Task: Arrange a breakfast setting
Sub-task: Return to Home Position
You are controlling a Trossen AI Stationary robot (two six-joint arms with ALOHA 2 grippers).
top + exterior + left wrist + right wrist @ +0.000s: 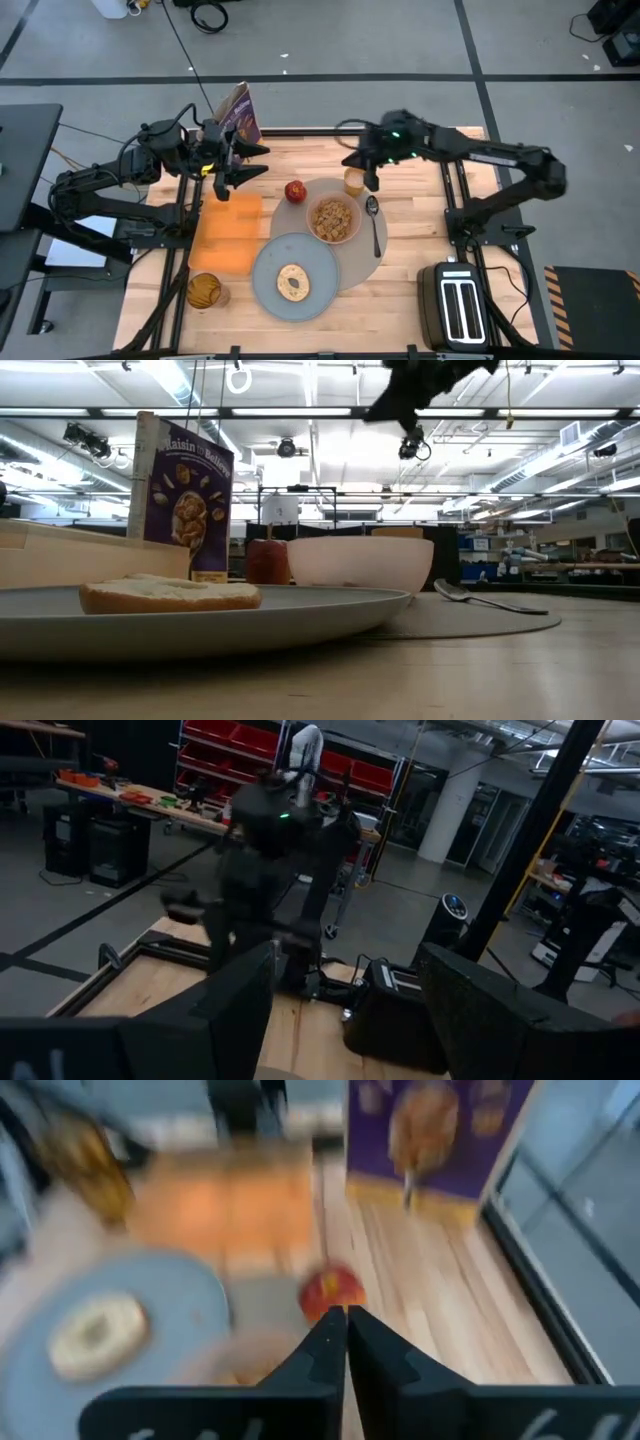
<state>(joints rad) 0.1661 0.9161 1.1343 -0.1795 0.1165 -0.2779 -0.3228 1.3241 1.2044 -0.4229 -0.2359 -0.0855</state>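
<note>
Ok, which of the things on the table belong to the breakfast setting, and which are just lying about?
Setting: mat, plate, toast, pink bowl, orange cup, spoon, apple.
Lying about: cereal box, orange tray, toaster, amber jar.

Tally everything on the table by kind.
Dishes and cutlery: 4 (plate, bowl, cup, spoon)
Food: 3 (apple, toast, cereal box)
Linens: 1 (mat)
Other: 3 (toaster, amber jar, orange tray)
Total: 11
</note>
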